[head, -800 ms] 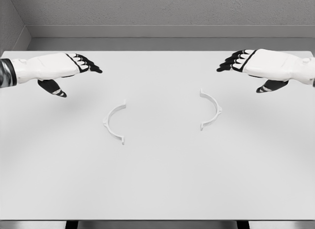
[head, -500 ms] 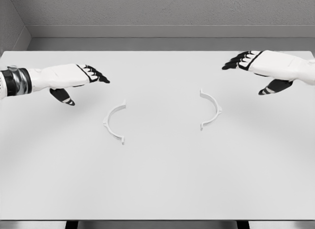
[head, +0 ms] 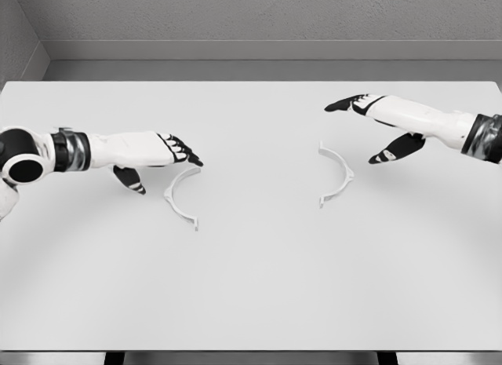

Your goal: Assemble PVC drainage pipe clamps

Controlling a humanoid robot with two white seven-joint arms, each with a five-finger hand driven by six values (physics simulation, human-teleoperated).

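Two white half-ring clamp pieces lie flat on the white table (head: 251, 286), their open sides facing each other. The left clamp half (head: 179, 196) sits left of centre; the right clamp half (head: 337, 173) sits right of centre. My left hand (head: 161, 167) hovers just above and to the left of the left half, fingers stretched out, thumb hanging below, holding nothing. My right hand (head: 363, 128) is above and slightly right of the right half, fingers extended toward the left, thumb down, also empty.
A grey wall (head: 251, 20) runs behind the table's far edge. The table's front edge (head: 251, 351) lies at the bottom of the view.
Both hands came down and inward toward the clamp halves. The left hand now reaches the top end of the left half; the right hand moved left, over the right half. The clamp pieces have not moved.
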